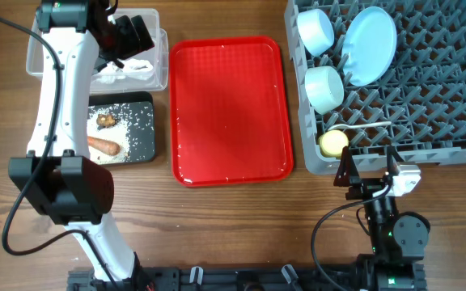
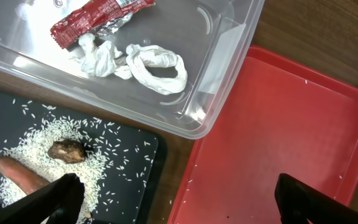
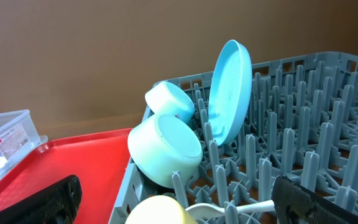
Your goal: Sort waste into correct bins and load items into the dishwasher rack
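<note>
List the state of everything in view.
red snack wrapper: in clear tub
crumpled tissue: in clear tub
rice, brown lump, carrot stick: on black tray
plate: upright in rack
bowls: on their sides in rack
yellow cup, spoon: in rack
left gripper: open, empty
right gripper: open, empty

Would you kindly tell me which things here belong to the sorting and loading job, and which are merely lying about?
Job: red wrapper, white tissue, rice grains, brown lump, carrot stick, clear tub, black tray, blue plate, far bowl, near bowl, yellow cup, white spoon, grey rack, red tray.

Lying about: nothing.
</note>
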